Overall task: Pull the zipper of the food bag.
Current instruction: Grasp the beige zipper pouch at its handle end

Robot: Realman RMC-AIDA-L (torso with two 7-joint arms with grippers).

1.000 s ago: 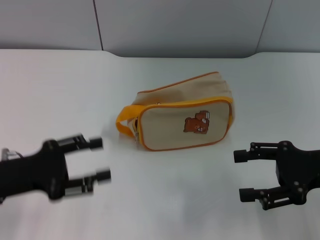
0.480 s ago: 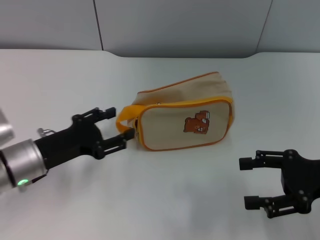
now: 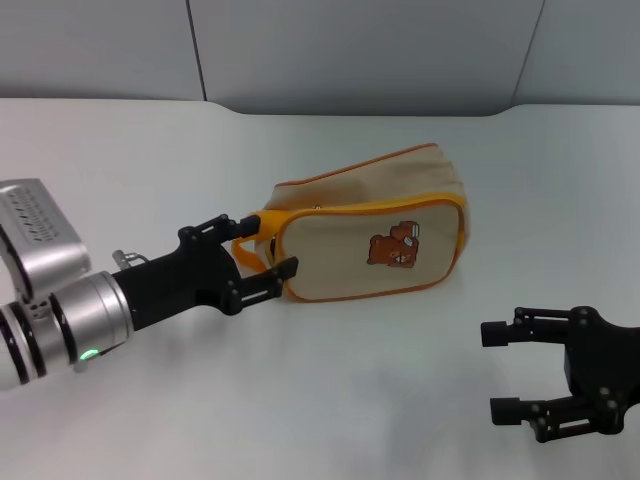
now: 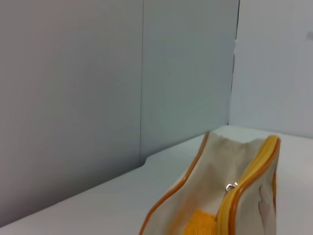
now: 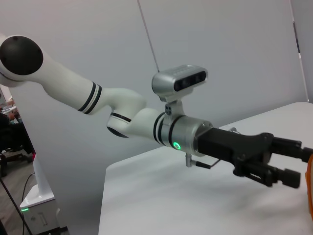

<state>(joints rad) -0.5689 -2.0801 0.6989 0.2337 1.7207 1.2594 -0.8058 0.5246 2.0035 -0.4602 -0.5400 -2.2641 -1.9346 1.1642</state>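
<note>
Black fingers of the left gripper (image 3: 268,243) are being held apart at the bag's (image 3: 370,240) strap end, one finger reaching over the orange handle (image 3: 248,240), the other lying just beside the lower corner; nothing is being clamped. Beyond the fingers, the zipper (image 4: 232,186) is being shown in the left wrist view as a small silver tab near the orange-piped top edge, close ahead of that arm. The bag is lying on the white table (image 3: 120,160) near its middle, bear patch (image 3: 394,246) facing the robot. Farther out, the right gripper (image 3: 500,370) is being kept low on the robot's right, well apart from the bag, its fingers also spread and empty.

Soft, light handling is to be expected: the fabric is probably going to sag and slide on the smooth table when the tab is being tugged, so the body is likely needing to be braced by the other arm. The hold is best being taken on the metal tab itself, not on the wide handle, which is lying right beside it and could be pinched by mistake. Such a small tab is likely being slippery between hard fingers.
</note>
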